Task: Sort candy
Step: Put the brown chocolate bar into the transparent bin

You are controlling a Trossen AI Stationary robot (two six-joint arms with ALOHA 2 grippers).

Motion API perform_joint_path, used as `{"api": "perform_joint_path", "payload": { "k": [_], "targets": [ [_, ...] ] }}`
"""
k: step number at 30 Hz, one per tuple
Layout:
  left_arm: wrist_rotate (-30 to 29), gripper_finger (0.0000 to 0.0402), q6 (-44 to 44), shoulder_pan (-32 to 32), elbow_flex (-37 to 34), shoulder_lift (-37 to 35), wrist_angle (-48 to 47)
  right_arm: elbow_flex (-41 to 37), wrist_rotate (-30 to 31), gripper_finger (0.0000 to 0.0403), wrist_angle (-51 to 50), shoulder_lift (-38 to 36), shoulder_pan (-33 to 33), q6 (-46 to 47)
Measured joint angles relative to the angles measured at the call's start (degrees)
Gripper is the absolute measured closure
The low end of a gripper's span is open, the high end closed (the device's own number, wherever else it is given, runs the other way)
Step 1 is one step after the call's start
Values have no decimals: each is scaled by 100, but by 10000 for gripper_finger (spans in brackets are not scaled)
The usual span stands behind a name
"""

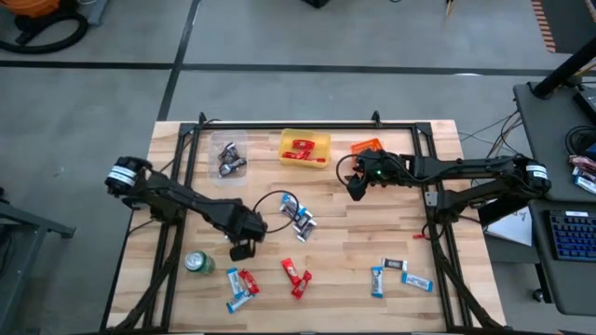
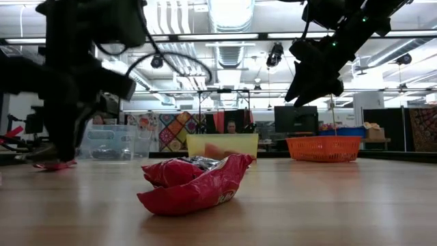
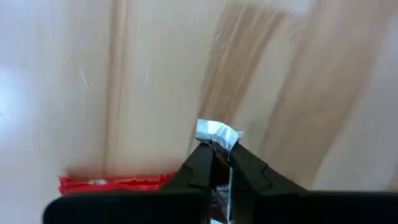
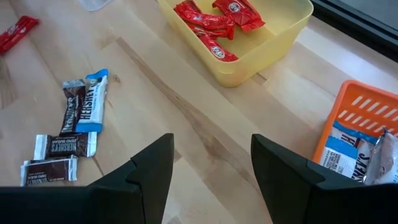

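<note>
Currently, wooden table (image 1: 354, 233) holds scattered candy: red bars (image 1: 296, 274) near-centre, red and blue ones (image 1: 240, 287) near-left, blue-and-white bars (image 1: 396, 275) near-right, a brown and blue cluster (image 1: 300, 220) mid-table. Left arm reaches in from the left edge; left gripper (image 1: 242, 249) sits low just left of the cluster, fingers (image 3: 249, 171) clamped on a silver-ended wrapper (image 3: 217, 133). Right gripper (image 1: 358, 184) hangs above the far-centre, jaws half open, holding nothing. Far side: yellow bin (image 1: 305, 160) with red bars, orange basket (image 4: 354, 112) with blue-and-white bars, clear tub (image 1: 229, 158) with dark ones. Green can (image 1: 197, 263) near-left.
</note>
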Motion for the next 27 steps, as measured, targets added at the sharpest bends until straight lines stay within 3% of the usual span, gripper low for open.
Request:
{"api": "perform_joint_path", "payload": {
  "k": [4,10,18,27],
  "targets": [
    [-205,389,54,56,0,-515,125,-2,-4,202,0,0,0,0],
    [-1006,389,-156,587,4,-1493,193,-2,-3,202,9,0,0,0],
    [-1867,390,112,2366,9,-2264,143,-4,-3,202,31,0,0,46],
    [-1894,390,1048,4535,9,-1839,173,-4,-3,202,28,0,0,55]
  ]
}}
